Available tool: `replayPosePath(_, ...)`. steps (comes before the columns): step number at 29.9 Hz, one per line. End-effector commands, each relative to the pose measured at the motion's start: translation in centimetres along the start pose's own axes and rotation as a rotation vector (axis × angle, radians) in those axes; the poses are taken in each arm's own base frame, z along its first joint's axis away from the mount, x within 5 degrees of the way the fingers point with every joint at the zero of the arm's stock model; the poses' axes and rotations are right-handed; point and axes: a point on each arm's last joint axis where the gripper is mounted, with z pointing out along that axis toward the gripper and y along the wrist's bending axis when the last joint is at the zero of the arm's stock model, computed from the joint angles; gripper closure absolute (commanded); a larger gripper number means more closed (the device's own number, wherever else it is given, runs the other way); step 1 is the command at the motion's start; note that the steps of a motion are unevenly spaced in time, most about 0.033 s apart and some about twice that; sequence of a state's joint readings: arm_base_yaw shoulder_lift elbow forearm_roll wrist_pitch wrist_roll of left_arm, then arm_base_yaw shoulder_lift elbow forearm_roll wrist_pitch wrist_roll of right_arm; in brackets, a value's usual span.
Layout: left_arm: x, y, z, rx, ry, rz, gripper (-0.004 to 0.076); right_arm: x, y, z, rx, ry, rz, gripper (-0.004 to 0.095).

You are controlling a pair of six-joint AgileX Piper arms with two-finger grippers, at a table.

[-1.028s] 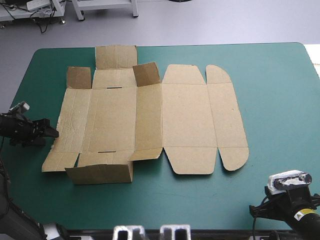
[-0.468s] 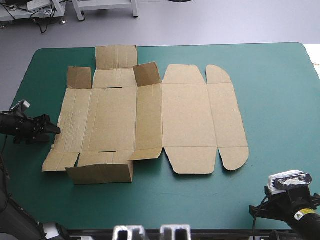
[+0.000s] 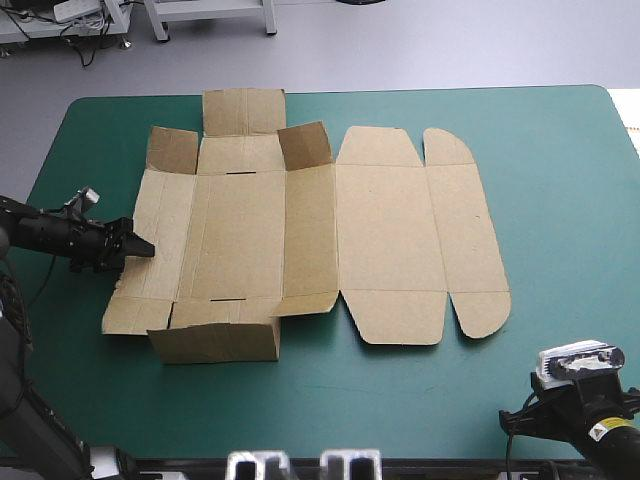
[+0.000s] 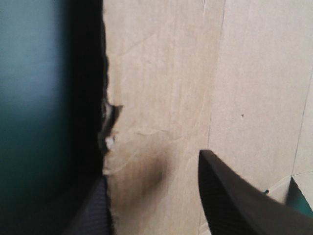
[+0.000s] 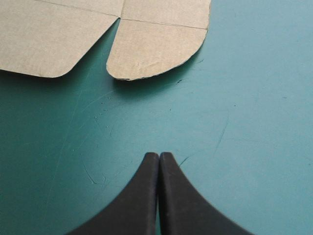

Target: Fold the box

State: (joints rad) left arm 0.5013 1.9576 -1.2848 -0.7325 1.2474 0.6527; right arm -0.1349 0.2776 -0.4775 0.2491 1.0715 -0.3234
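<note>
Now the left gripper (image 3: 138, 247) sits at the left edge of the box (image 3: 320, 230); just before, its fingertips were already at that edge over the teal-green desk (image 3: 560, 200). Its jaws stand apart, astride the ragged rim of the outermost panel, which the left wrist view shows between them. The whole brown sheet lies farther toward the desk's right and far edges than earlier, probably pushed by the advancing arm. It is otherwise flat, with only some flaps on its left half raised. The right gripper (image 5: 159, 155) keeps its place near the desk's near right corner, jaws together, apart from the board. The edge seems engaged but not yet clamped.
</note>
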Motion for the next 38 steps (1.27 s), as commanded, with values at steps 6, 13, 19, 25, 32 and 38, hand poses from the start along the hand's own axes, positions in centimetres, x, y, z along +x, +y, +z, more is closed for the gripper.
replayPosePath(6,0.6,-1.7,2.8,0.035,0.138,0.012,0.0369,-1.1,-0.1,-0.5,0.008,-0.065,0.001,0.0931)
replayPosePath(13,0.5,-2.5,3.3,0.047,0.143,-0.022,0.0553,-1.1,-0.1,-0.5,0.008,-0.063,0.001,0.0932)
replayPosePath(19,0.9,-2.2,3.1,-0.022,0.179,-0.055,0.0731,-1.1,-0.1,-0.5,0.008,-0.063,0.001,0.0931)
replayPosePath(25,0.4,-5.7,0.6,-0.042,0.093,0.125,0.0732,-1.1,-0.1,-0.5,0.008,-0.063,0.001,0.0932)
replayPosePath(32,0.6,-13.7,-2.8,-0.128,-0.011,0.406,0.0732,-1.1,-0.1,-0.5,0.008,-0.063,0.001,0.0931)
replayPosePath(38,2.4,-20.2,-3.3,-0.280,-0.002,0.696,0.0734,-1.1,-0.1,-0.5,0.008,-0.063,0.001,0.0932)
